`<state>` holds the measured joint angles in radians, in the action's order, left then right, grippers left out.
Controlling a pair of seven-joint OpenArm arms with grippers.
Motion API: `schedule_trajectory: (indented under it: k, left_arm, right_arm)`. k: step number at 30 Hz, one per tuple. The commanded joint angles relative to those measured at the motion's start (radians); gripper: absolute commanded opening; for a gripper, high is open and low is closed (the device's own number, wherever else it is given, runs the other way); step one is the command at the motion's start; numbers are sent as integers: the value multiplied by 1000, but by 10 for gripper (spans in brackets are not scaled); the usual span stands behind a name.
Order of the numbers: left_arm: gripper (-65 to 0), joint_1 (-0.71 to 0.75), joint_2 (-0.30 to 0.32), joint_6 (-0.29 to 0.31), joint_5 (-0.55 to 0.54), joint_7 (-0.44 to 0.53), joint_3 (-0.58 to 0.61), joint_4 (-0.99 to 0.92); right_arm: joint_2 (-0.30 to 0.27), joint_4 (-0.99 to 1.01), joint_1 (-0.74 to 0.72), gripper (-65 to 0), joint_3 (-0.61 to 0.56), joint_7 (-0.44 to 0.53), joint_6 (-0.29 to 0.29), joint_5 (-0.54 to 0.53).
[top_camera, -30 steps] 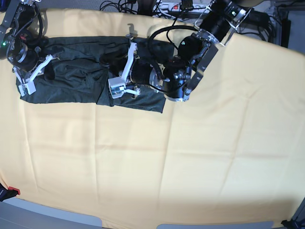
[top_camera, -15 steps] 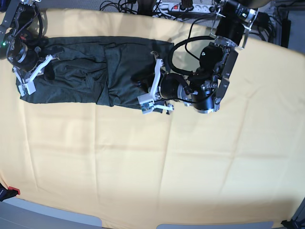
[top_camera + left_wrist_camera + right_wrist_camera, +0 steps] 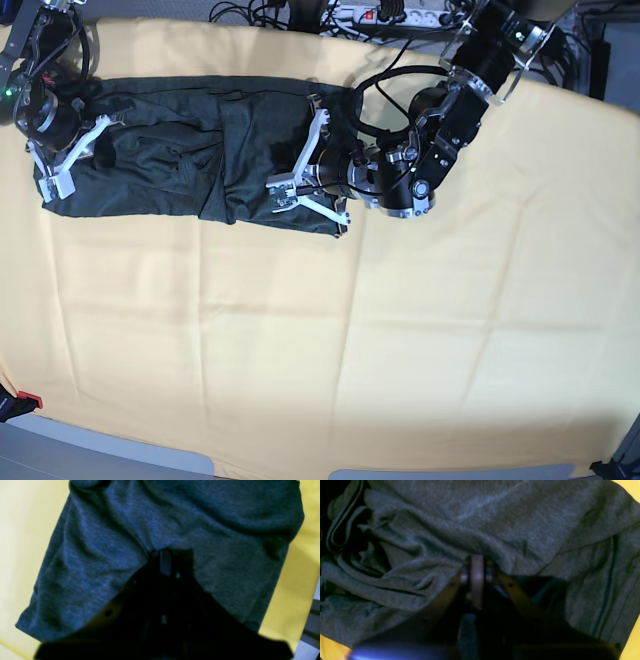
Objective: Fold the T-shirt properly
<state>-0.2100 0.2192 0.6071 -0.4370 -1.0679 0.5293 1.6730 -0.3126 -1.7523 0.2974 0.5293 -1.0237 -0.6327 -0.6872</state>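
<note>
T-shirt (image 3: 175, 522) fabric fills your left wrist view: soft, thin, heathered teal-grey knit, gathered into creases that run to the left tool (image 3: 165, 555), whose jaws are pressed together on top of the cloth, pinching none of it, over the yellow counter (image 3: 22, 530). In your right wrist view the shirt bunches in deeper, rumpled folds with a ribbed hem looping at upper left; the right tool (image 3: 477, 567) sits against the cloth, but you cannot tell whether its jaws are parted or pinching. In the base view the shirt lies as a long dark band along the far edge of the counter, one tool at each end. You look to be smoothing the shirt with the left tool; next, I judge, you need an even pull so the thin knit lands flat.
</note>
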Motion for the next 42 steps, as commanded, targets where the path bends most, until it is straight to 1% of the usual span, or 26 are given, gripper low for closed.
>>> schedule_trajectory:
  k: [1, 2, 3, 4, 5, 7, 10, 13, 17, 19, 21, 23, 27, 31, 33, 36, 40, 42]
  left_arm:
    - [-650, 0, 3, -2, 21, -24, 2, 0]
    - [-650, 2, 3, -2, 22, -24, 0, 0]
    - [-650, 3, 8, -2, 21, -24, 0, 0]
    - [-650, 3, 14, -3, 21, -23, 0, 0]
    - [-650, 3, 21, -3, 21, -24, 0, 0]
    - [-650, 3, 39, -10, 21, -23, 0, 0]
    - [-650, 2, 67, -24, 21, -23, 0, 0]
    - [-650, 2, 90, -25, 21, -8, 0, 0]
    - [-650, 2, 100, -24, 21, -9, 0, 0]
    - [-650, 2, 100, -24, 18, -8, 0, 0]
    - [-650, 2, 100, -24, 18, -8, 0, 0]
    - [-650, 2, 100, -24, 18, -8, 0, 0]
    - [-650, 2, 100, -24, 18, -2, 0, 0]
    - [-650, 2, 100, -24, 14, -1, 0, 0]
    - [-650, 2, 99, -24, 13, -1, 0, 0]
    - [-650, 2, 99, -24, 10, 0, 0, 1]
    - [-650, 2, 99, -24, 10, 0, 0, 1]
    - [-650, 2, 100, -24, 10, 3, 0, 1]
  right_arm:
    - [-18, -19, -19, -457, 20, 12, 5, -6]
    - [-17, -21, -34, -382, 33, 13, 5, -25]
    - [-17, -21, -48, -321, 50, 16, 5, -49]
    - [-17, -21, -61, -283, 69, 16, 5, -72]
    - [-18, -21, -73, -267, 92, 15, 4, -88]
    - [-18, -21, -94, -266, 146, 3, 11, -108]
    - [-35, -19, -95, -266, 226, -23, 53, -124]
    - [-51, -17, -70, -266, 288, -35, 92, -124]
    - [-82, 10, -19, -266, 322, -35, 166, -95]
    - [-105, 48, -2, -266, 322, -39, 175, -83]
    - [-132, 104, -1, -259, 323, -61, 178, -101]
    - [-162, 170, -1, -247, 323, -90, 165, -171]
    - [-205, 283, -1, -245, 323, -179, 103, -346]
    - [-216, 357, 0, -245, 321, -266, 40, -518]
    - [-216, 378, 1, -245, 307, -292, 13, -585]
    - [-214, 383, 8, -245, 262, -299, -25, -622]
    - [-214, 383, 8, -245, 155, -302, -65, -622]
    - [-214, 383, 8, -245, 104, -302, -65, -623]
